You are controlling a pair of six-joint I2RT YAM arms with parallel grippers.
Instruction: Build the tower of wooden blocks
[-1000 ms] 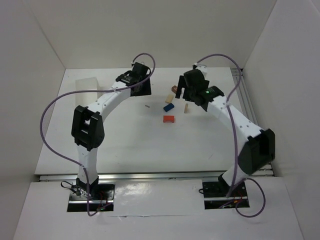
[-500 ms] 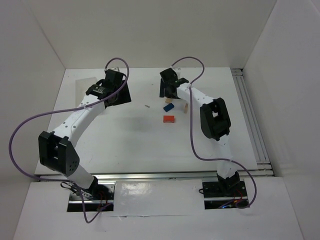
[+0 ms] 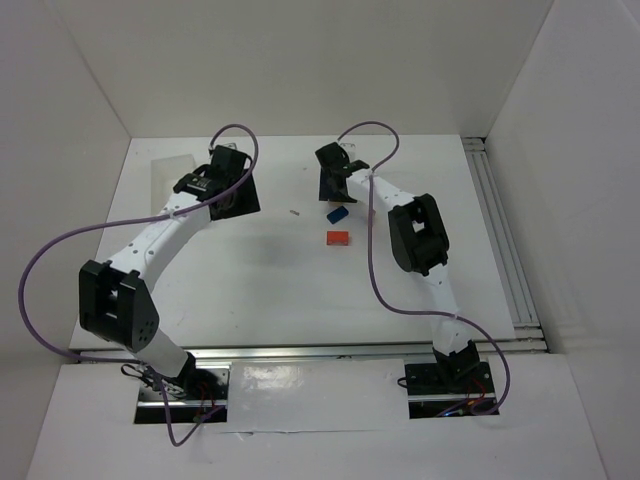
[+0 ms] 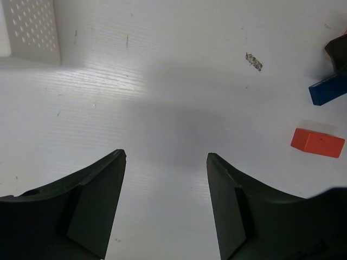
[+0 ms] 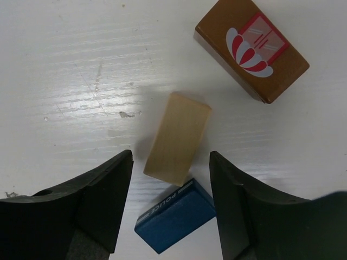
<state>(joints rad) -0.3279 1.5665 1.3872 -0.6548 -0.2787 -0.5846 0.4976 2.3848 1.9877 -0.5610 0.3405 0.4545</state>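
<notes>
- Wood blocks (image 3: 337, 213) lie scattered flat on the table, no tower yet; orange-red block (image 3: 338, 237) sits nearest.
- Right gripper (image 5: 169, 155) gapes, gripping nothing, straddling blue block (image 5: 174, 215) and pale block (image 5: 178, 135); a squeeze could pinch both.
- Brown block (image 5: 252, 50) beyond risks a nudge.
- Left gripper (image 4: 165, 154) hangs released, empty.

White table, perforated tub, one stray scrap

The white table (image 3: 250, 290) sits inside plain white walls (image 3: 300, 60), with an aluminium rail (image 3: 507, 250) running along its right edge. A translucent white tub (image 4: 30, 27), its side pierced with rows of small holes, stands toward the table's far left. A small grey scrap (image 4: 253, 61) lies on the bare surface, well apart from the tub.
</notes>
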